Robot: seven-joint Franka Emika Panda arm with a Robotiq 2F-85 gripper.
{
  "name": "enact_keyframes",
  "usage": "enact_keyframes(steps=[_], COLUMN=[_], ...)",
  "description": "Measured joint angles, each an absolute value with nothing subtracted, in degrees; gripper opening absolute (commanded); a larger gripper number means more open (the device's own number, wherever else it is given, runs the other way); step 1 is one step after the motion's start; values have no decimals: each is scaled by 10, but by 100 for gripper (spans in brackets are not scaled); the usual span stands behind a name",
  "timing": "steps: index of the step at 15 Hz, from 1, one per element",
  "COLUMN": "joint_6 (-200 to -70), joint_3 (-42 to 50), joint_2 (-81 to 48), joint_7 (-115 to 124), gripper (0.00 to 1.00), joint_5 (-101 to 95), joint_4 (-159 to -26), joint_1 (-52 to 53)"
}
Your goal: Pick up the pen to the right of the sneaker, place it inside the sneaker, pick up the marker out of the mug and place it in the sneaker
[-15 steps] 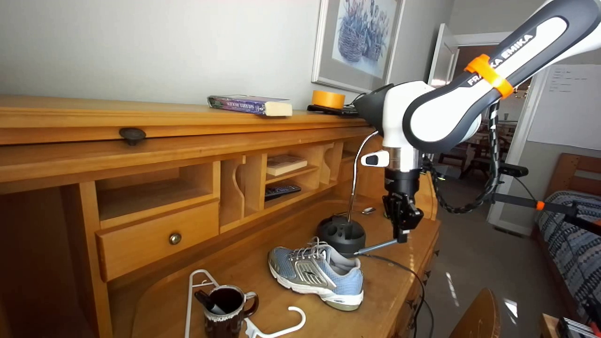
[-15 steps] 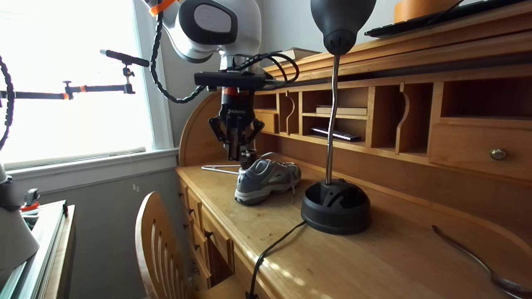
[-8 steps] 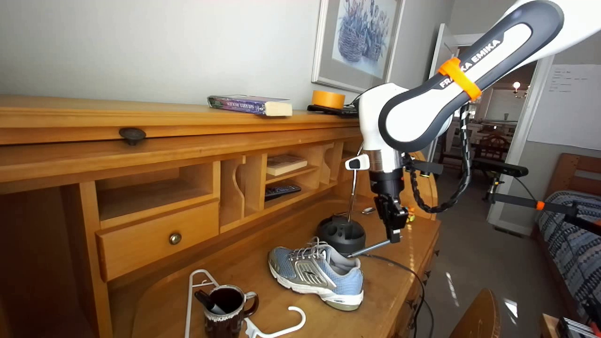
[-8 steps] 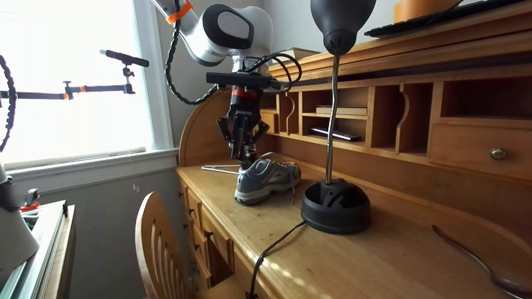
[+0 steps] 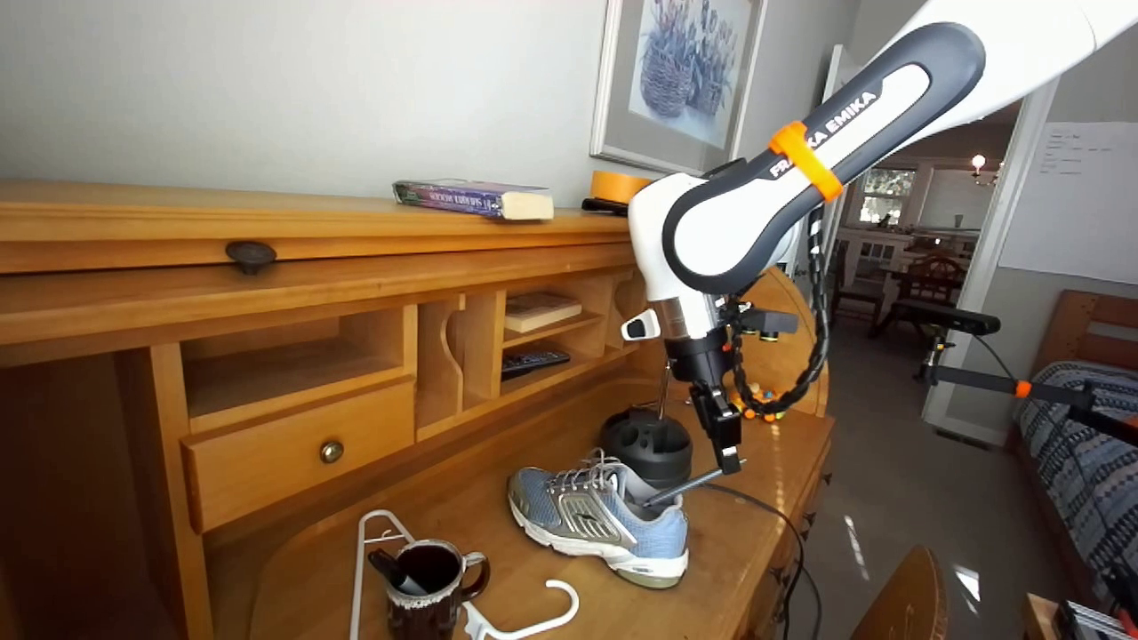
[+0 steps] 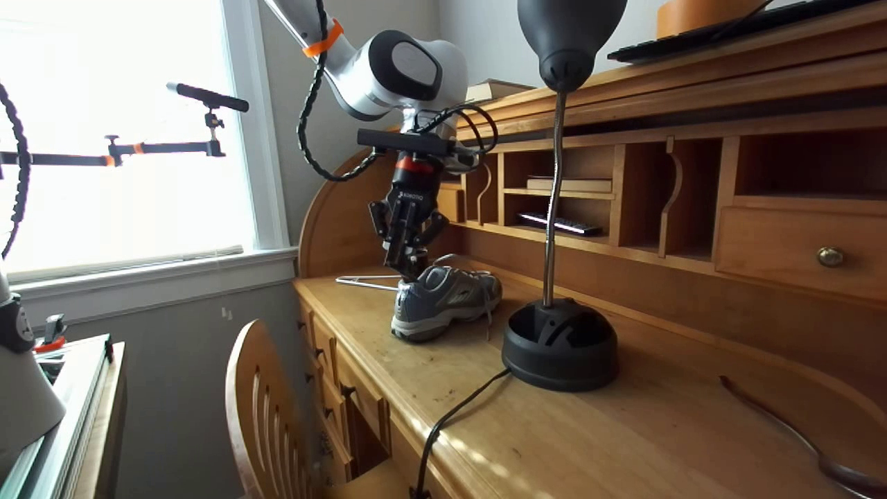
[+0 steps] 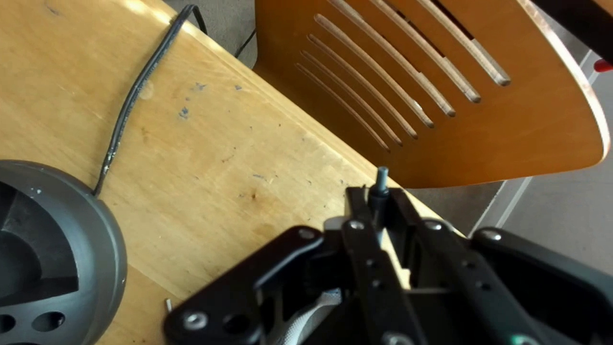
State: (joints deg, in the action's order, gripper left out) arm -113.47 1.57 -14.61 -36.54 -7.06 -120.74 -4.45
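Observation:
The grey-blue sneaker (image 5: 582, 524) stands on the desk in both exterior views (image 6: 443, 305); a bit of its lining (image 7: 306, 322) shows in the wrist view. My gripper (image 5: 731, 464) is shut on a thin grey pen (image 5: 692, 485), just above the heel side of the sneaker. The pen slants down, and its lower end appears within the shoe opening. In the wrist view, the pen's upper end (image 7: 381, 178) sticks out between the fingertips of my gripper (image 7: 377, 194). The dark mug (image 5: 425, 615), with a black marker (image 5: 395, 571) leaning in it, stands at the near left.
A black lamp base (image 6: 560, 357) stands close beside the sneaker, its cord (image 6: 454, 414) running over the desk edge. A white hanger (image 5: 564, 613) lies by the mug. A wooden chair (image 6: 260, 409) stands at the front edge. A spoon (image 6: 783, 424) lies at the far end.
In the exterior views my gripper has moved toward the sneaker and tilted. The pen's lower end has gone from beside the shoe's collar to within its opening. The sneaker has not moved.

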Motion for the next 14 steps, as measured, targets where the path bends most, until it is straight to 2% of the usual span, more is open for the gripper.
enact_keyframes(steps=[14], joint_6=[-1117], joint_3=[-12], joint_2=[-217], joint_7=[-209], gripper=[4], joint_5=[-59], joint_4=[-1144], joint_1=[-36])
